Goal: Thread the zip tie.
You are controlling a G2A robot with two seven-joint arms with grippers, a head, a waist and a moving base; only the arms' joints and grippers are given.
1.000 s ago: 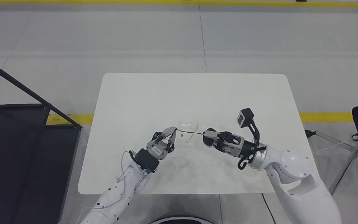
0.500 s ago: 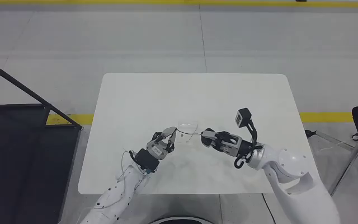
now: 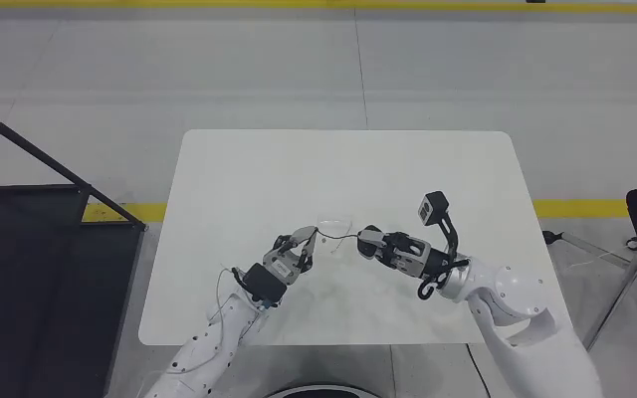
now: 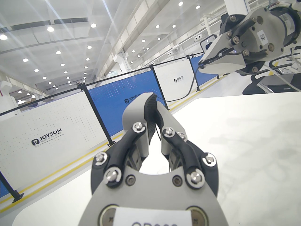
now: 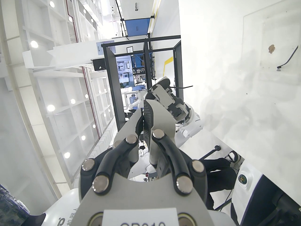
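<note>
High over one white table point(image 3: 249, 179), the left gripper point(image 4: 152, 102) and the right gripper point(image 5: 147, 105) each pinch an end of one black zip tie point(image 4: 194, 78), which sags between their closed fingertips.

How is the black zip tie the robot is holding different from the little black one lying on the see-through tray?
The held thin black zip tie hangs in the air in a curve; the loose black zip tie lies flat on the clear plastic tray. The held one is pinched by the left gripper and right gripper; neither gripper touches the loose one. Both are thin and black.
</note>
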